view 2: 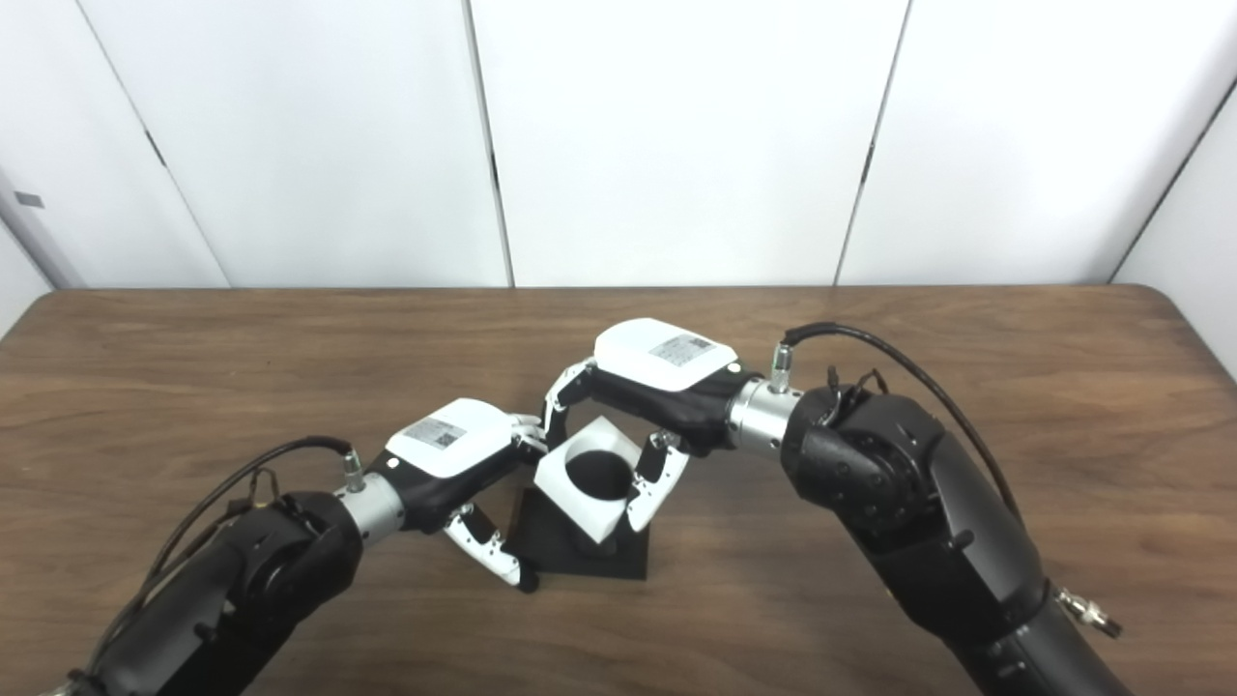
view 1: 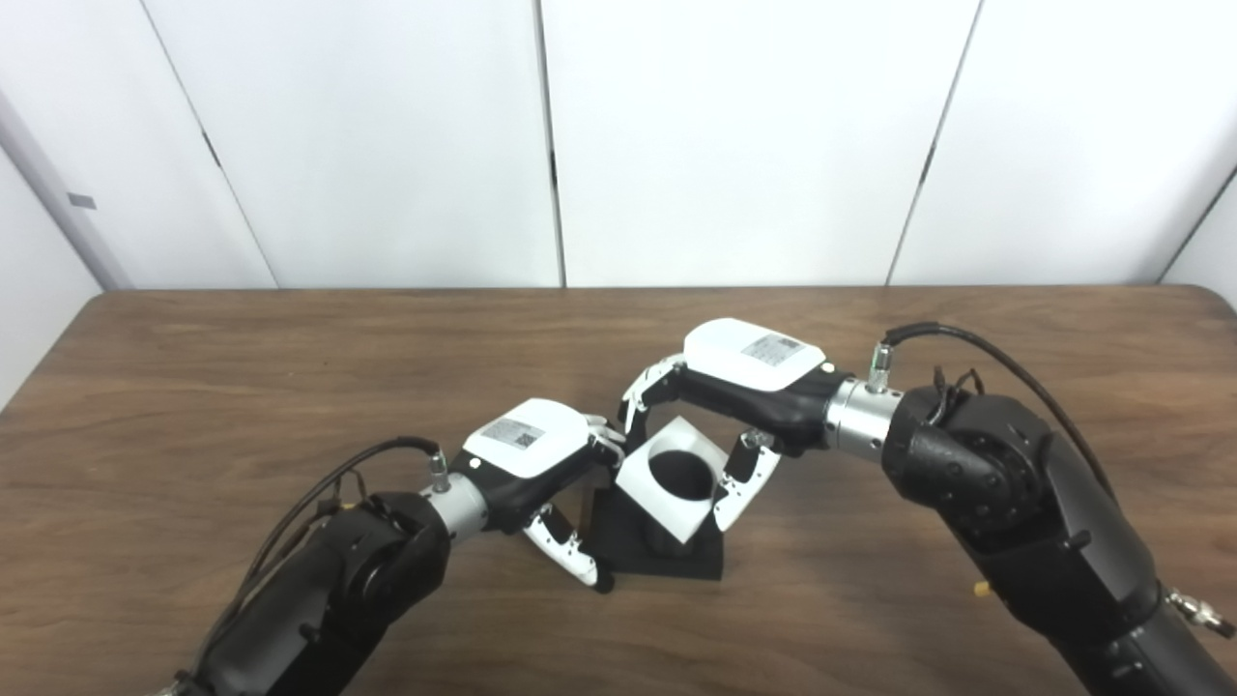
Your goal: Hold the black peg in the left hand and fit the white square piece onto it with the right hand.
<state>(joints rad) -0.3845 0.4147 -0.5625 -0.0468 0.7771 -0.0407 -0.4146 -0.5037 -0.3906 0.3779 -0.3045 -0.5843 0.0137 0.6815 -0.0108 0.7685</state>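
Right hand (view 1: 734, 387) grips white square piece (view 1: 676, 488); label unreadable.

peg (view 1: 676, 474): mostly hidden by the square (view 1: 646, 493); only dark shows in its hole
base (view 1: 667, 561): far part covered by square
left hand (view 1: 532, 459): fingertips hidden behind square
arms: cut by bottom edge
table (view 1: 193, 387): corners cut off

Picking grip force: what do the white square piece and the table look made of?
White square piece: probably matte plastic, judging by its uniform white, crisp edges and lack of glare. Table: wood or wood-look laminate, with brown grain streaks and a faint sheen.
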